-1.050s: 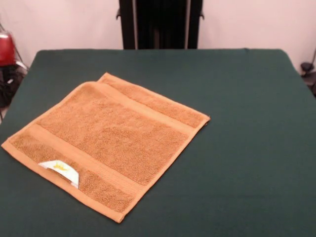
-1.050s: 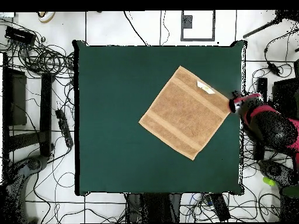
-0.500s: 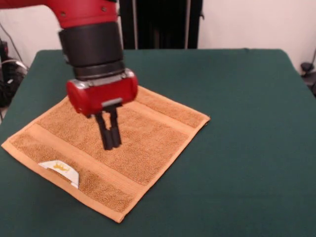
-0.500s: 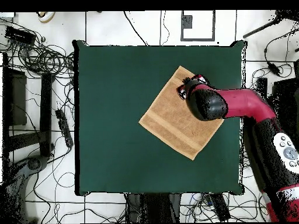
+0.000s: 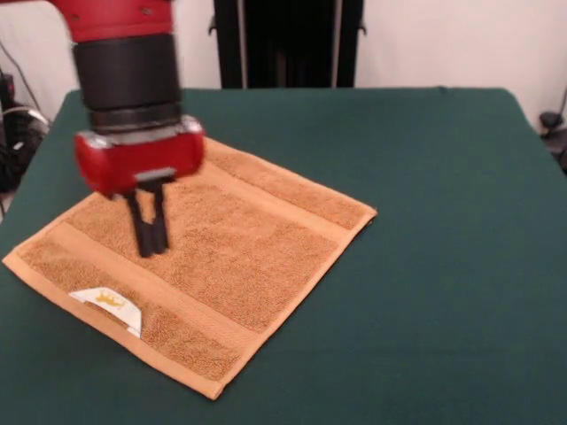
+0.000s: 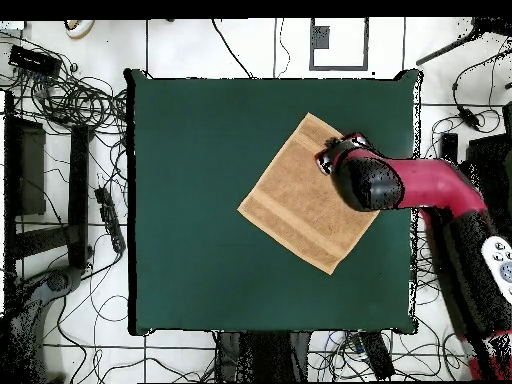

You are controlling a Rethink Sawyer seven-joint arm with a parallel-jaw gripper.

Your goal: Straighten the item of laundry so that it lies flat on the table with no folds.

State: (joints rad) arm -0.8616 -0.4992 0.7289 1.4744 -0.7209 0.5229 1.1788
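Terry cloth, orange-tan and soft, makes up the item of laundry (image 5: 199,257); it lies on the left half of the desk (image 5: 443,266) in the front view, turned like a diamond, with its leftmost corner close to the desk's left edge; going left to right across it, a small white tag (image 5: 108,305) sits at the near-left hem, then a flat woven band (image 5: 133,279) runs beside that hem, then the broad pile of the middle, then a second band (image 5: 266,199) toward the far-right side, and last the right corner (image 5: 368,212) pointing out over bare green felt; the cloth looks nearly flat already, though I cannot tell whether the tagged hem is turned over a little; the gripper (image 5: 151,235) hangs above the left part of the towel, its black jaws pressed together and holding nothing, tips well above the pile and not touching it; as a judgement, the towel is light, limp and not fragile; it will drape and bunch rather than slide as a sheet, and the felt likely grips it; a corner or hemmed edge, being firmer and thicker, seems the best place to pinch, then draw outward; the overhead view shows the arm (image 6: 420,185) reaching in over the towel's tagged side.
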